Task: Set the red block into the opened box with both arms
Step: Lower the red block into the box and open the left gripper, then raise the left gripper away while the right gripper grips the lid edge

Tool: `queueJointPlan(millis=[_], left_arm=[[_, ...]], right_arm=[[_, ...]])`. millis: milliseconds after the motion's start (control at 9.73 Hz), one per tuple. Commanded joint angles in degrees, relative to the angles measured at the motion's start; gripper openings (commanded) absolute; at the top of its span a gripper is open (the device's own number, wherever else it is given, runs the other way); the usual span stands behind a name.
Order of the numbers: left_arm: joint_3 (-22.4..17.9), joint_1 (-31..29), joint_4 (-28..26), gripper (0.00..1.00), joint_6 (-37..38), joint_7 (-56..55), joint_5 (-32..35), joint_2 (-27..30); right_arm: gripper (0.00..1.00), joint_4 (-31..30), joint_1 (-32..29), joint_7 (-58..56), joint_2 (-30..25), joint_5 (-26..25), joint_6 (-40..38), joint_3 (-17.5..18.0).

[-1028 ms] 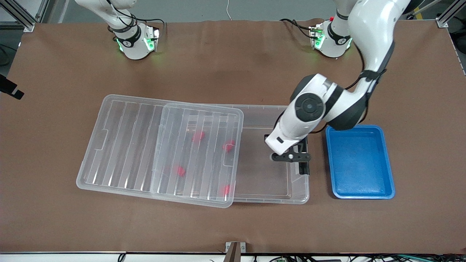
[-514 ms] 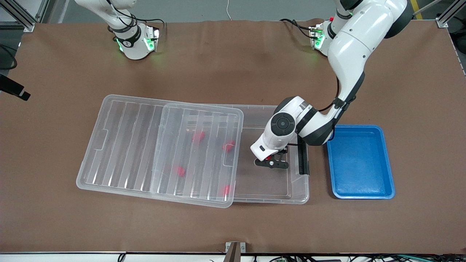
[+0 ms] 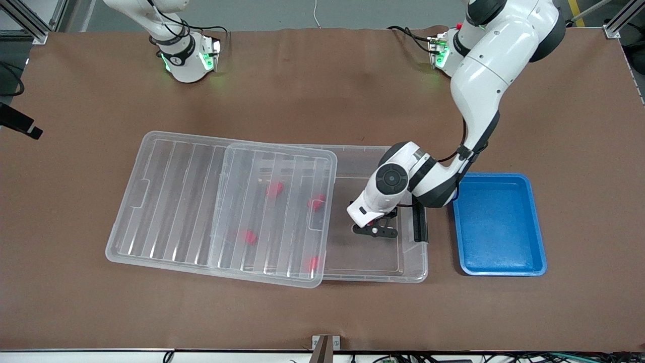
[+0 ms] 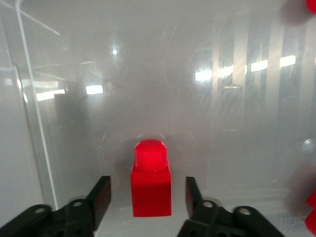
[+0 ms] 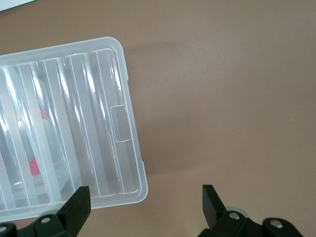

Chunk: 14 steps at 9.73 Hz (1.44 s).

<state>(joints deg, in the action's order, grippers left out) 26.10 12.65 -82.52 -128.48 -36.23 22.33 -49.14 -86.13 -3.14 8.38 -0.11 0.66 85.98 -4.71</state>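
The red block (image 4: 150, 180) rests on the floor of the clear box (image 3: 364, 151), in its uncovered part toward the left arm's end. My left gripper (image 3: 375, 231) is down inside the box and open. Its fingers (image 4: 101, 195) stand on either side of the block with a gap on both sides. The ribbed see-through lid (image 3: 176, 201) lies slid across the box's other part, overhanging toward the right arm's end. My right gripper (image 5: 145, 200) is open with nothing in it, over bare table beside a corner of the lid (image 5: 74, 143).
Several other red blocks (image 3: 274, 189) lie in the box under the lid. A black latch (image 3: 419, 224) sits on the box's short side by the left gripper. A blue tray (image 3: 504, 175) stands beside the box toward the left arm's end.
The left arm swung from the box's latch side into the box and lowered. Its gripper opened and let go of the red block. The right gripper stayed open.
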Motion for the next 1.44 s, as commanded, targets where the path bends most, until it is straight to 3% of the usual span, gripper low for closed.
queueJointPlan(millis=[0,308,514,617,720,822,925,1131,1336], left_arm=[[0.26,-1.22,-0.71,1.0,2.77,-0.51,0.61,5.68],[0.62,-3.68,-0.36,1.0,11.91,0.01,0.35,17.72],[0.7,-7.97,0.08,1.0,17.01,0.71,-4.55,24.14],[0.7,-10.52,1.73,1.0,21.04,4.63,-6.93,26.26],[0.7,-13.41,3.84,1.0,25.34,7.8,-8.34,27.59],[0.7,-15.7,4.38,1.0,27.91,9.14,-8.62,29.26],[0.62,-17.82,4.39,1.0,28.8,10.02,-8.62,31.01],[0.62,-20.9,4.39,1.0,31.43,11.43,-8.71,32.78],[0.62,-22.58,4.3,1.0,32.85,12.4,-8.79,35.59]], right_arm=[[1.0,-1.06,0.06,-0.47,-1.12,0.65,-0.03,0.05],[1.0,-1.06,0.15,-0.47,-1.04,0.66,-0.03,0.05],[1.0,-1.49,-0.29,-11.55,-0.25,0.48,-0.99,-0.21],[0.69,-3.59,-1.07,-18.33,1.67,0.48,0.4,-0.3],[0.25,-6.48,-1.6,-22.31,4.13,0.48,5.46,-0.47],[0.06,-10.42,-1.78,-26.62,6.59,0.48,11.86,-0.65],[0.01,-14.12,-2.83,-31.79,9.05,0.48,18.97,-0.74],[0.0,-22.37,-3.19,-36.94,11.35,1.53,32.79,-0.74],[0.0,-27.59,-2.75,-37.12,11.62,6.34,37.06,-0.74]])
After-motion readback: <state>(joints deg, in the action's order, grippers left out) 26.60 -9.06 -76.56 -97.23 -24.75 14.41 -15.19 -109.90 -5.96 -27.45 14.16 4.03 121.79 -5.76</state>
